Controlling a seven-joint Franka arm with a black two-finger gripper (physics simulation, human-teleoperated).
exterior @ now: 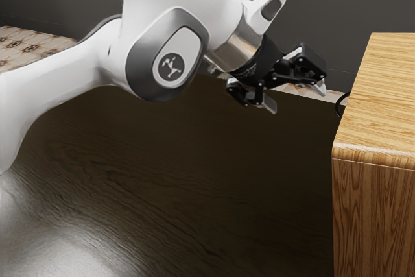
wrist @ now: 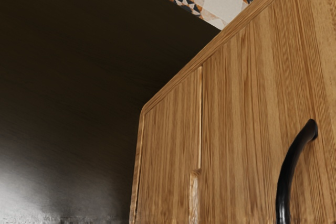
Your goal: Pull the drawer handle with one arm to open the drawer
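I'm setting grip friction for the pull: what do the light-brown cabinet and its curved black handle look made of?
Light-brown cabinet: wood or wood veneer, shown by long grain lines; satin, little glare. Curved black handle: smooth, slightly glossy bar, probably painted metal or plastic; the look leaves that open.

One white arm carrying one black gripper with two fingers. One wooden cabinet at the exterior view's right. One dark table. One curved black handle on the cabinet front. Two front panels, split by one seam.
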